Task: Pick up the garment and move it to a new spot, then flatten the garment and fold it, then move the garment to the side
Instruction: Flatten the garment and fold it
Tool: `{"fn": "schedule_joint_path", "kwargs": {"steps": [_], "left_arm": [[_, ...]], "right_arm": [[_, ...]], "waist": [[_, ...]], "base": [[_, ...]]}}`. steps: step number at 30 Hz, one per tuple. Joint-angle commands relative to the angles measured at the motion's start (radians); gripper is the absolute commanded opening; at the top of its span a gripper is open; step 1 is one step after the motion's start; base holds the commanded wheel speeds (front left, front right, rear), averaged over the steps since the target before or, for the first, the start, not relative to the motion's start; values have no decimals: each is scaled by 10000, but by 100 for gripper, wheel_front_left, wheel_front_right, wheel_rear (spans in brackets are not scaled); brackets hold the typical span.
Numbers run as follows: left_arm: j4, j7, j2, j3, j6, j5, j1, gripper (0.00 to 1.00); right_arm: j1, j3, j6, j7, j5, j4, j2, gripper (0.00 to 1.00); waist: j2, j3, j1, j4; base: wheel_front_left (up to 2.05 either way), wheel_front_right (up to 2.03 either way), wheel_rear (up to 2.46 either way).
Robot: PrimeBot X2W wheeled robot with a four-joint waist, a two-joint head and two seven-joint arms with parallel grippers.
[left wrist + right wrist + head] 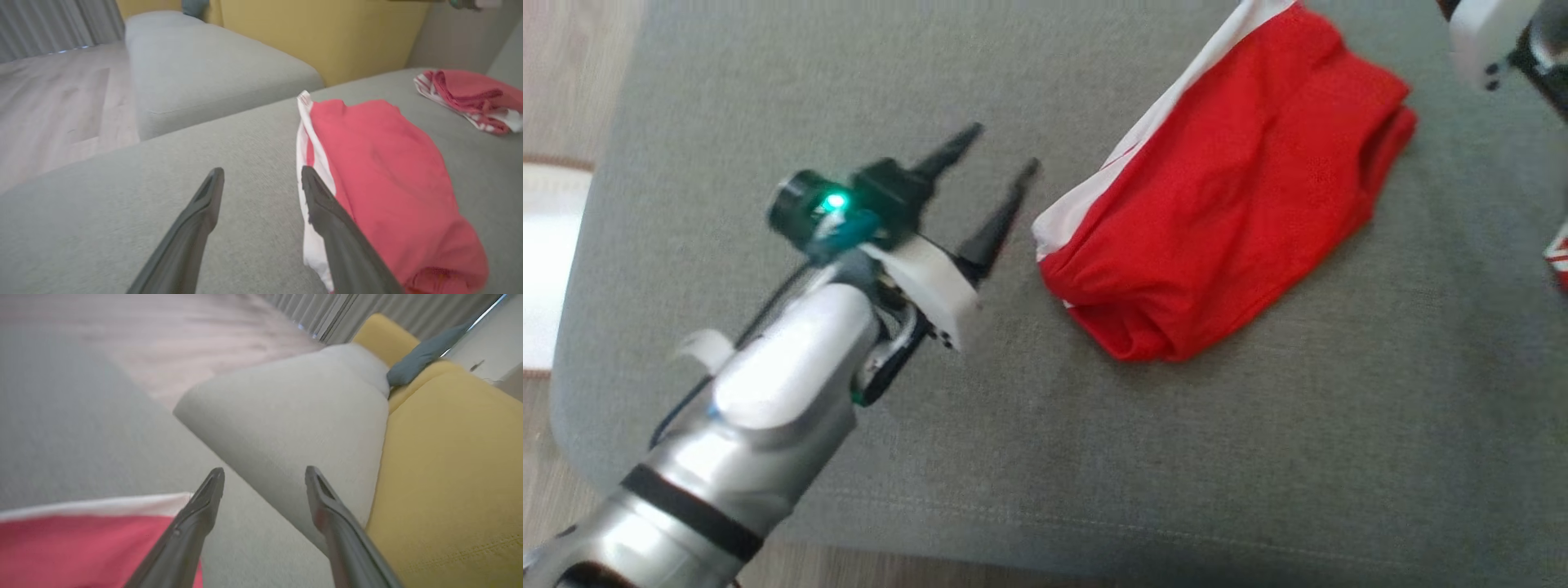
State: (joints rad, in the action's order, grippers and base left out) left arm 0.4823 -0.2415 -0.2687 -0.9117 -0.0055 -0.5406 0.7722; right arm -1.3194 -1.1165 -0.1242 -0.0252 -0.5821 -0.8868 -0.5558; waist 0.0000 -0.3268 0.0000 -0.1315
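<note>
Red cloth with a white trim, the garment (1225,188) lies folded in a compact bundle on the grey sofa cushion (931,457), held by nothing. You have the left gripper (1003,147) just beside its white edge, jaws spread wide and empty. The right gripper (264,473) hangs near the opposite end, equally wide, gripping nothing. That flanking stance suits, I judge, a two-sided pickup for moving it aside.
</note>
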Motion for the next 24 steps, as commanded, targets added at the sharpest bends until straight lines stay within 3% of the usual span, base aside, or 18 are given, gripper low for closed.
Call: {"fn": "schedule_joint_path", "kwargs": {"steps": [1,6,11,16,24], "left_arm": [[-361,-133,-398,601,178,-112,148,100],[-1201,-194,-570,2112,1065,-495,-356,100],[-2517,-199,-454,4047,1711,-416,-1378,100],[-3412,-201,-140,5397,1787,101,-2686,100],[-4042,-201,528,6285,1570,1346,-4588,100]], "right_arm": [[341,314,-65,-435,-138,-6,152,100],[850,1575,-65,-1977,-335,-376,869,100],[1633,3095,-65,-2349,-67,-3,1331,100],[3490,5510,-65,-2361,945,1561,1814,100],[7770,9142,-65,-2364,3548,4362,3255,100]], "waist": [[0,424,0,318],[0,1072,0,730],[0,1551,0,1084],[0,1928,0,1395],[0,2394,0,1540]], "base": [[0,0,0],[0,0,0],[0,0,0],[0,0,0],[0,0,0]]}}
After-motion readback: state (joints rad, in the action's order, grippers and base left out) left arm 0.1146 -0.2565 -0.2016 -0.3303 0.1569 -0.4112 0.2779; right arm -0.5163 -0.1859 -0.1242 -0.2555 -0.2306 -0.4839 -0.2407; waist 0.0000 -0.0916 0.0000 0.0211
